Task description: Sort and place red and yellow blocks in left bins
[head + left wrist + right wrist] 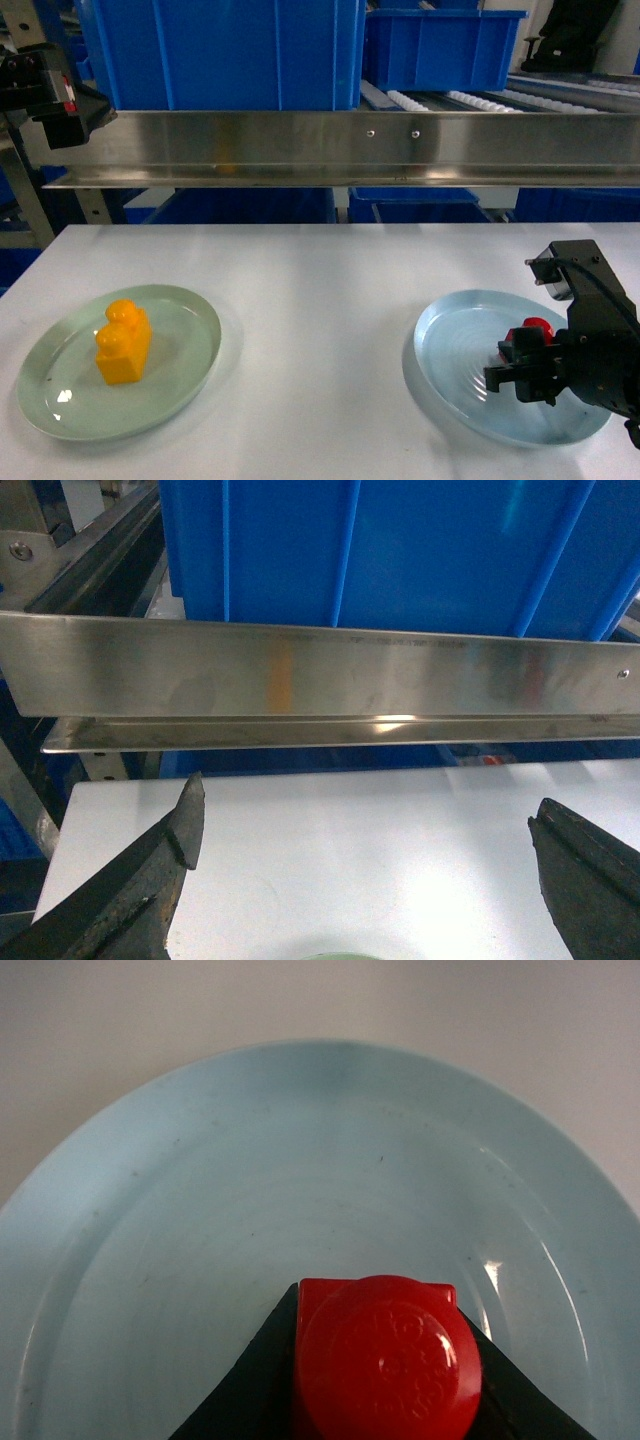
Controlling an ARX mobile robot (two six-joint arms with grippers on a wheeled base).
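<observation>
Red block [385, 1360] bottom cropped.

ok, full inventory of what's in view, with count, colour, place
yellow block: 1, yellow, on the green plate
red block: 1, red, over the blue plate, between the right gripper's fingers
green plate: 1, pale green, table left
blue plate: 1, pale blue, table right
table: 1, white
bins: at least 2, blue, on the rack behind
metal rail: 1, silver, below the bins
left gripper: 1, black, open, raised by the rail
right gripper: 1, black, shut on the red block
</observation>
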